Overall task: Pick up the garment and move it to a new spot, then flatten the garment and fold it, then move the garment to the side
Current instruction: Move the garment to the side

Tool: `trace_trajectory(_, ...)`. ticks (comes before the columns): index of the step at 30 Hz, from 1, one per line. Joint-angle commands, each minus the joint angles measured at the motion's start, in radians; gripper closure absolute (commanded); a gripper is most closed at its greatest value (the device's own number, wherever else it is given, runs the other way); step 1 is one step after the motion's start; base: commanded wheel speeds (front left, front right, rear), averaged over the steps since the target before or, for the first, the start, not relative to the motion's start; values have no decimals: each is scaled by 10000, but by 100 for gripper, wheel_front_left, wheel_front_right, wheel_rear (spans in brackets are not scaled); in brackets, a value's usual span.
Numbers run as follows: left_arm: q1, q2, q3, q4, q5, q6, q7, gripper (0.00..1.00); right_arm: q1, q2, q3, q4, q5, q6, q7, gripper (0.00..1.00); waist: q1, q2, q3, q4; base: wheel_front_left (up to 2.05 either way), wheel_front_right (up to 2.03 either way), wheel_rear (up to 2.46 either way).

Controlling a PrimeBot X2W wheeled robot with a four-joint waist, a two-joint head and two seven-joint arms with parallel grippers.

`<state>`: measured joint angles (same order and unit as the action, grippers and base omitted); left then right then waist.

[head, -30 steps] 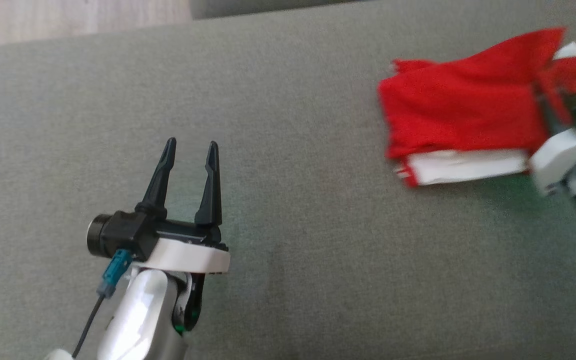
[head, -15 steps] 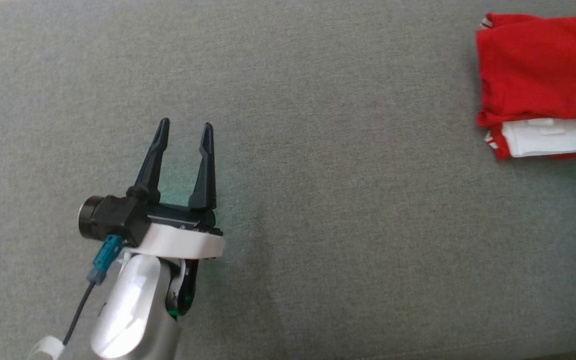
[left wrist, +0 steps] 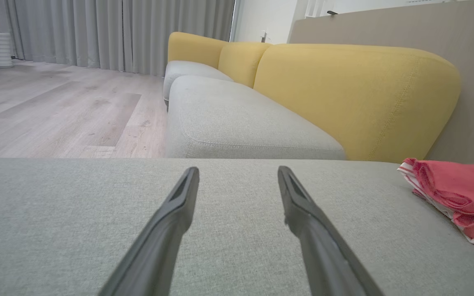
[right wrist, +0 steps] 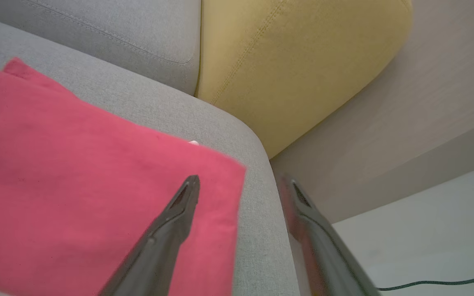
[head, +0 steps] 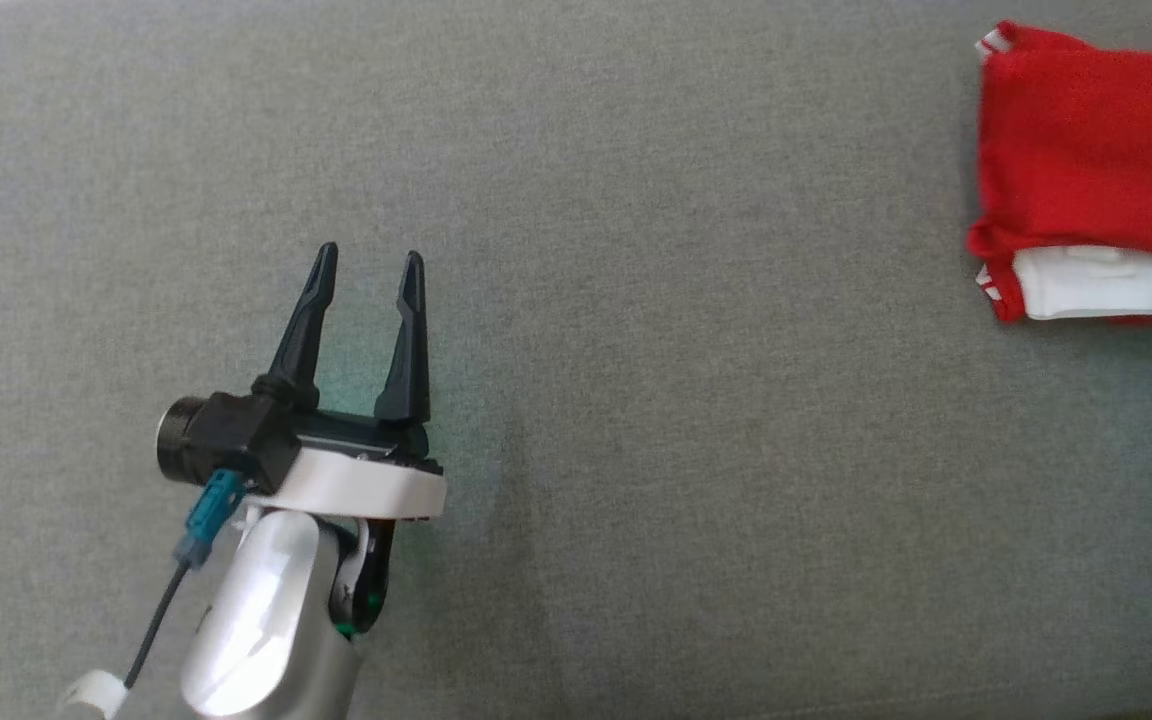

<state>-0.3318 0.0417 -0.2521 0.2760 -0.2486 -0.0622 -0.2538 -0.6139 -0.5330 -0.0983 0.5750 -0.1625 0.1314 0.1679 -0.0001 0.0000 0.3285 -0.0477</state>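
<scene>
The garment point(head: 1096, 175) is a folded red piece with a white layer at its near edge, lying at the far right of the grey cushion point(head: 636, 350). It also shows as the garment point(left wrist: 459, 197) at the right of the left wrist view. My left gripper point(head: 368, 262) is open over bare cushion, well to the left of it, with nothing between its fingers. In the right wrist view my right gripper point(right wrist: 241, 183) is open just above the garment point(right wrist: 76, 193), at the garment's corner near the cushion's rounded edge, and holds nothing.
A yellow sofa backrest point(left wrist: 356, 90) and grey seat cushions point(left wrist: 237, 119) lie beyond the work surface. Wood floor point(left wrist: 56, 111) and grey curtains are to the left. A beige wall panel point(right wrist: 405, 123) stands past the cushion's right edge, and a dark cable point(right wrist: 438, 283) lies on the floor.
My right gripper has moved the garment further right, so it now sits at the frame's right edge. My right gripper has let go of the garment and opened. The left gripper stays open.
</scene>
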Motion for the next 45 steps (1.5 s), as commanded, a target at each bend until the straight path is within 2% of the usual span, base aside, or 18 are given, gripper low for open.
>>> trace_trajectory(1,-305,85,310,-224,-116,14,-80,0,246,-61,-74,-552,-8,-7,75,0,1,0,-167,-12,0,0,0)
trace_trajectory(5,-240,85,478,-263,-210,86,-80,0,401,308,-197,-1414,-25,-7,27,0,1,0,-525,-29,0,0,0)
trace_trajectory(10,-75,85,666,-332,-255,179,-80,0,713,1203,-241,-2601,401,-7,-129,0,1,0,-1121,9,0,0,0)
trace_trajectory(11,-75,85,666,-332,-255,179,-80,0,713,1203,-241,-2601,401,-7,-129,0,1,0,-1121,9,0,0,0)
trace_trajectory(12,30,85,773,-373,-322,232,-80,0,874,1613,-154,-3053,583,-7,-251,0,1,0,-1392,27,0,0,0)
trace_trajectory(14,88,85,818,-388,-330,249,-80,0,957,1828,-126,-3255,674,-7,-336,0,1,0,-1529,38,0,0,0)
trace_trajectory(20,446,85,1176,-612,-546,445,-80,0,1358,3419,-275,-4234,1457,-7,-910,0,1,0,-2175,145,0,0,0)
trace_trajectory(27,1032,85,1331,-470,-770,484,-80,0,2359,4762,-578,-4491,2328,-7,-2004,0,1,0,-2705,267,0,0,0)
trace_trajectory(32,1445,85,1330,-268,-959,378,-80,0,3228,4821,-228,-3816,3447,-7,-2880,0,1,0,-2935,344,0,0,0)
trace_trajectory(38,1824,85,1354,-182,-1280,136,-80,0,4165,4825,307,-2829,4052,-7,-3813,0,1,0,-3094,360,0,0,0)
trace_trajectory(45,2058,85,1432,-109,-1417,89,-80,0,4480,4826,829,-2236,4413,-7,-4200,0,1,0,-3166,312,0,0,0)
